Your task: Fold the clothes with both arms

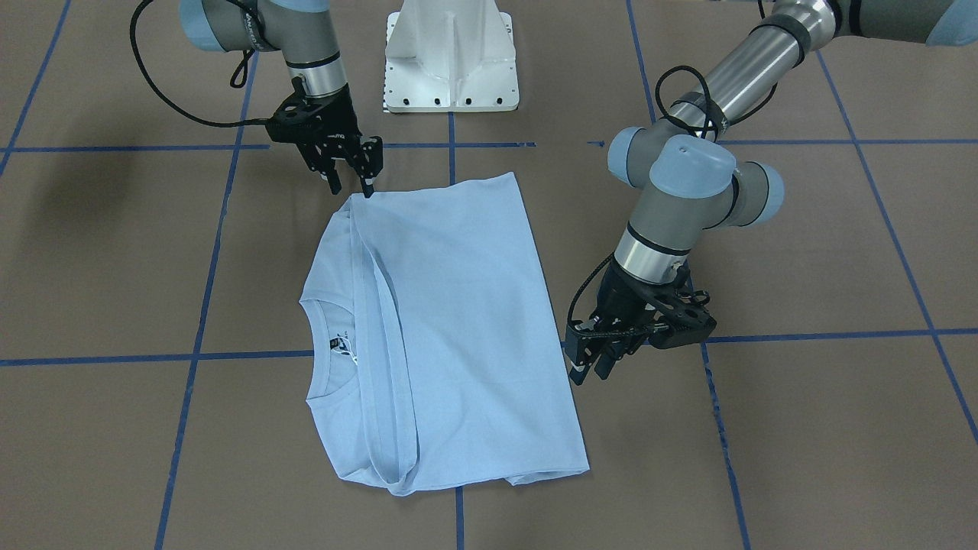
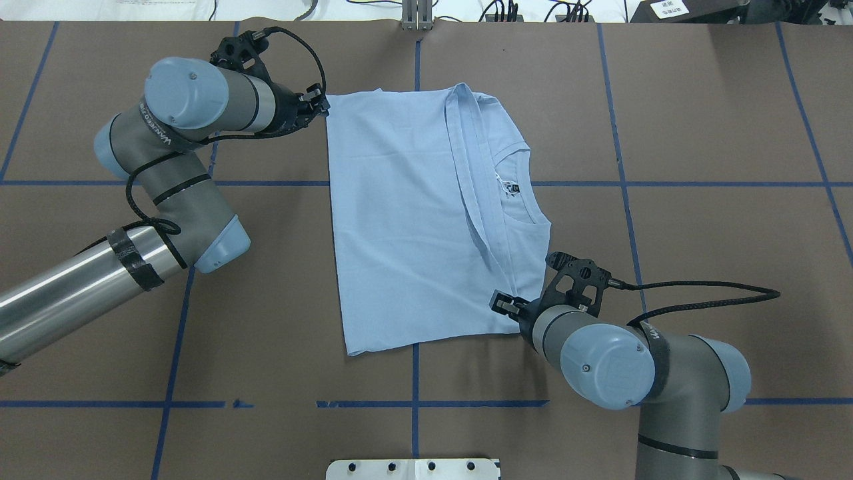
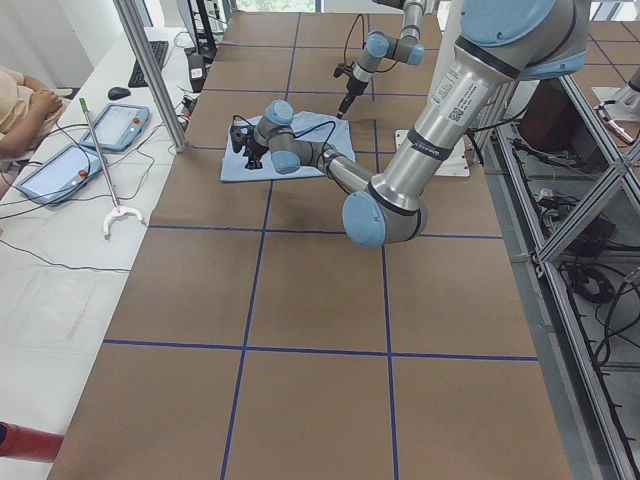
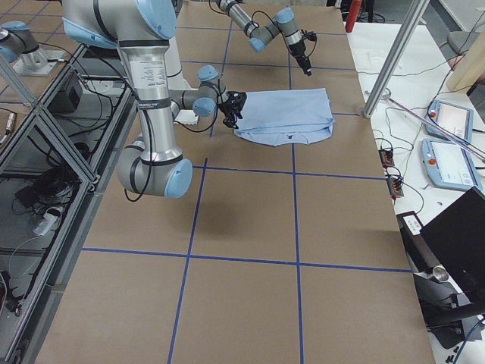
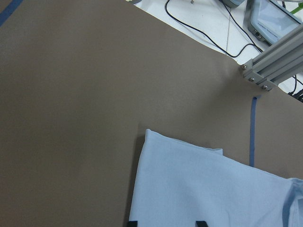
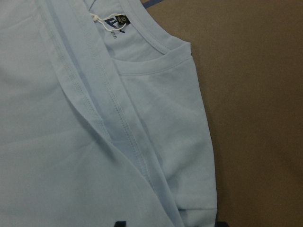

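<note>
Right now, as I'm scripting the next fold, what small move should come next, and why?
Probably lower the right gripper onto the cloth, then shut it: the left gripper sits open at the T-shirt's far corner, the right gripper open at its near corner, neither pinching cloth yet.

T-shirt (image 2: 400,220) on table (image 2: 700,267) | left tool (image 2: 324,107) at far-left corner | right tool (image 2: 501,304) at near-right corner

Robotics lab: aluminium framing (image 4: 395,53), teach pendants (image 4: 452,121), cable bundles (image 4: 47,180), tape-gridded table (image 3: 310,290).

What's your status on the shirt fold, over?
Left claw open, far corner of T-shirt. Right claw open, near corner. T-shirt flat, one side folded over. Nothing in the way.
</note>
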`<state>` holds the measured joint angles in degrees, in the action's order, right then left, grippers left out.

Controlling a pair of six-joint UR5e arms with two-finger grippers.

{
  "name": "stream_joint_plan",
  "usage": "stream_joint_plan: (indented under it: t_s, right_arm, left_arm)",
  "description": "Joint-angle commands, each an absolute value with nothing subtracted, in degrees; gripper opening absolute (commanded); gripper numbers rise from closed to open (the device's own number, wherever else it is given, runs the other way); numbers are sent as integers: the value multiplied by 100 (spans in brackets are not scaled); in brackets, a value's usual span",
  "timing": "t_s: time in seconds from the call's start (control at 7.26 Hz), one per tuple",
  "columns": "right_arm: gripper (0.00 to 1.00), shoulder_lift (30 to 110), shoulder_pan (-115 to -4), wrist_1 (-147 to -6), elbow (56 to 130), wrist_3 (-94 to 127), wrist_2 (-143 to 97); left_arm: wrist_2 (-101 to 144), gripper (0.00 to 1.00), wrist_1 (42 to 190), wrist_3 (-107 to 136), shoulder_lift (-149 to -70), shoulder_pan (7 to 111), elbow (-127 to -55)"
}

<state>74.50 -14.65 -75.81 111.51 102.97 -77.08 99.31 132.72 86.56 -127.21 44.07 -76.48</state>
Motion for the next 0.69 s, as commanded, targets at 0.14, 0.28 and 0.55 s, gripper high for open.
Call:
stream_joint_plan:
  t_s: [0.14,0.28,0.55]
  right_arm:
    - [82,7198,-1635,-7594,10776,10669,-7717]
    - [82,7190,-1626,-7594,10671,10783,-7725]
    - [85,7189,-1608,-7594,10661,10802,-7743]
  left_arm:
    - [9932,51,13271,8657,-12718,4403,-7655]
    - [9932,51,13271,8657,-12726,4403,-7655]
    - [9932,52,13263,8666,-12727,4403,-7725]
